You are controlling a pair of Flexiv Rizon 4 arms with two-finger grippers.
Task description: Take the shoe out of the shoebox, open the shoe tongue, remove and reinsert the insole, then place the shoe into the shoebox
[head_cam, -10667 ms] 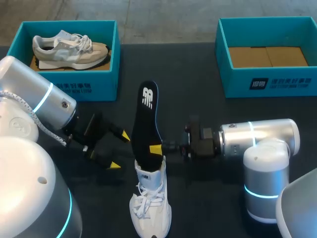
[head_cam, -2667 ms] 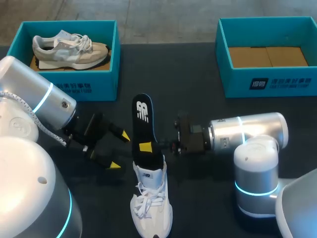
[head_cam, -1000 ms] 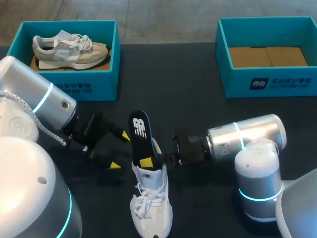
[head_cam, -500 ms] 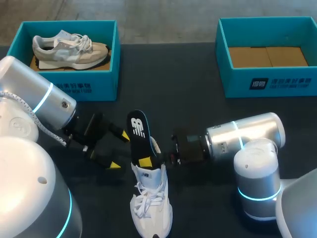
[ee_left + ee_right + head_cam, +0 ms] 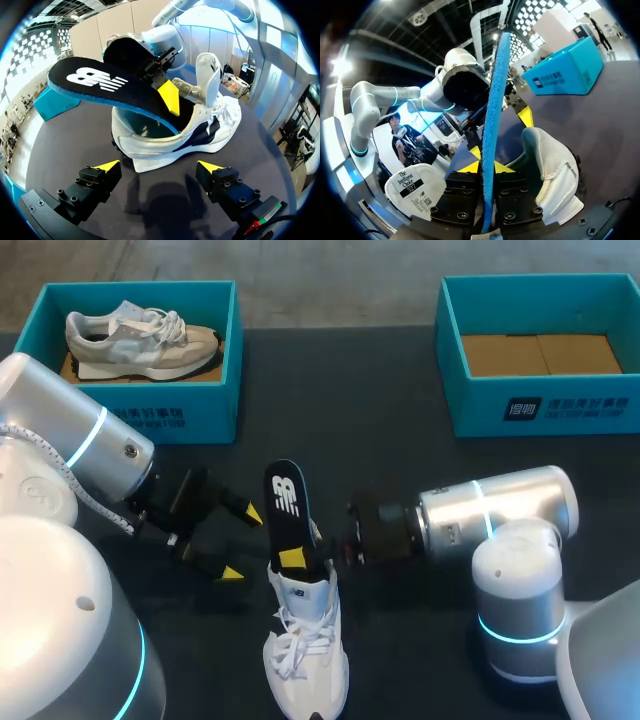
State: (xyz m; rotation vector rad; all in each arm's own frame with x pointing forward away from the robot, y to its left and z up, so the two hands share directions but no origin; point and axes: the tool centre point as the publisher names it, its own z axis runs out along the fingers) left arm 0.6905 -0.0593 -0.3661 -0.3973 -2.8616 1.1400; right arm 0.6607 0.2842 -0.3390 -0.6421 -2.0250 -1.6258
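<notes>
**Right gripper (image 5: 489, 161) pinches the black, blue-edged foam insole (image 5: 285, 502) at the mouth of the white lace-up sneaker (image 5: 305, 650)**

Your right gripper is closed on the insole, one yellow tip on each face, gripping it low, just above the sneaker's collar. The arm comes in from the right, square across the shoe.

The sneaker lies on the dark table (image 5: 390, 430) with its long axis running near to far. Its toe points back towards the robot and its open heel faces the far side. The insole follows the same line but tilts steeply. Its front end is tucked into the opening, and its logo end stands up and leans away towards the far side. The white tongue (image 5: 207, 75) stands upright, leaving the mouth open.

To seat the insole, you likely need to slide it down and towards the toe, along the shoe's axis, lowering the raised end as it goes.

Your left gripper (image 5: 240, 542) sits just left of the sneaker's heel, fingers spread wide and empty. It is close enough to steady the shoe.

Open table lies beyond the heel. The empty teal cardboard shoebox (image 5: 540, 405) sits well apart at far right. At far left, a second teal box (image 5: 150, 415) holds a beige sneaker (image 5: 140, 335).
</notes>
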